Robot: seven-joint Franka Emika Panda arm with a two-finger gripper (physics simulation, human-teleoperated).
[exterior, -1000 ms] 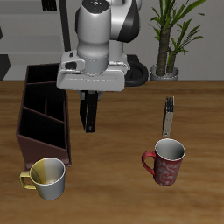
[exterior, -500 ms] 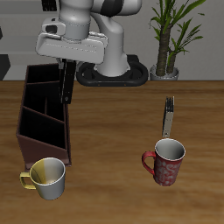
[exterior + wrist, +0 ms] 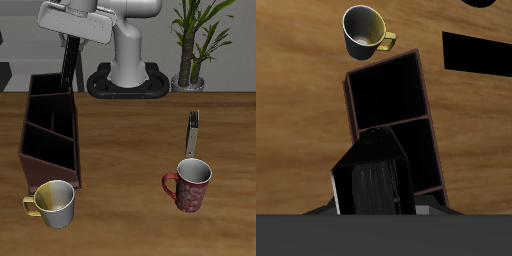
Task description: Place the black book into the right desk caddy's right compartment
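Right desk caddy [image 3: 50, 135]: a long reddish-brown box with black partitions, standing on the counter [image 3: 130, 140] at the exterior view's left side; its far end sits below the raised tool.
Yellow mug [image 3: 54, 203]: on the counter just beside the caddy's near end, close to the front edge.
Black book [image 3: 69, 62]: off the counter, hanging upright and slightly tilted from the tool, its lower end above the caddy's far end; in the wrist view it is a dark slab [image 3: 374, 172] jutting straight out from the tool over the caddy's open compartments [image 3: 391, 120].
Tool [image 3: 72, 38]: lifted high near the arm's base, clenched on the book's upper end.
Grey-brown book [image 3: 192, 132]: thin, standing on its edge on the counter well apart from the caddy.
Red mug [image 3: 189, 184]: upright on the counter, just in front of the grey-brown book.
Potted plant [image 3: 195, 40]: at the counter's back.
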